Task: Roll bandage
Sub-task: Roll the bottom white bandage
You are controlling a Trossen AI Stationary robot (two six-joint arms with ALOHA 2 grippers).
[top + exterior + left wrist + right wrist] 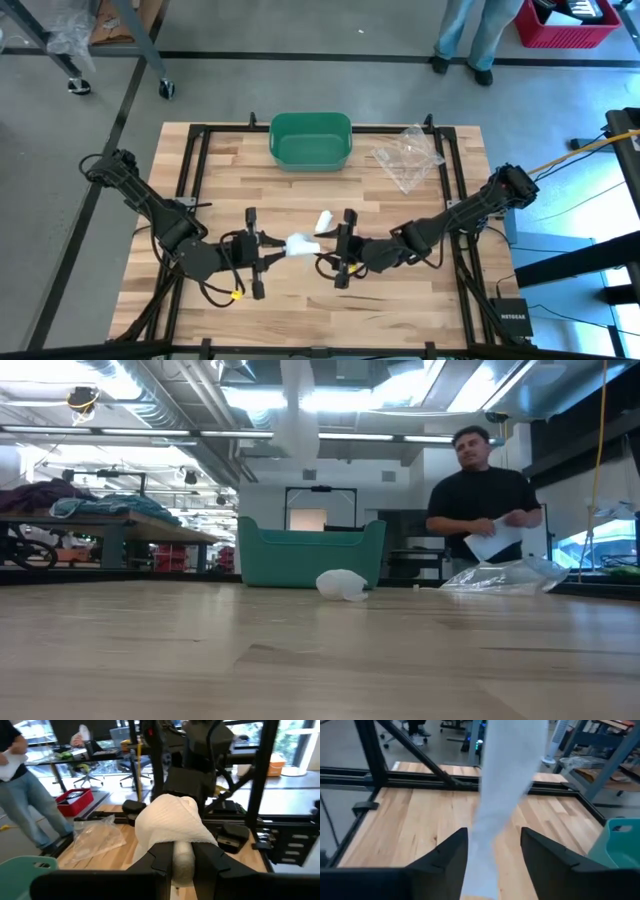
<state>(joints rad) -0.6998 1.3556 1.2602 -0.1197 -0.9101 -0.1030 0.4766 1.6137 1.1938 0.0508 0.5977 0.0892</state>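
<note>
While gripped by left claw [268,252]: bandage [300,244]; right claw [340,250] parted astride its tail.

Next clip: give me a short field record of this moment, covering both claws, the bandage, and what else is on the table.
left claw: near the table's middle, shut on the white cloth bandage roll
right claw: facing the left one, fingers apart around the loose white bandage strip
bandage state: partly rolled, tail running toward the right claw
green plastic bin: at the far edge, centre
clear plastic bag: right of the bin
wooden table
person: standing beyond the table
</note>
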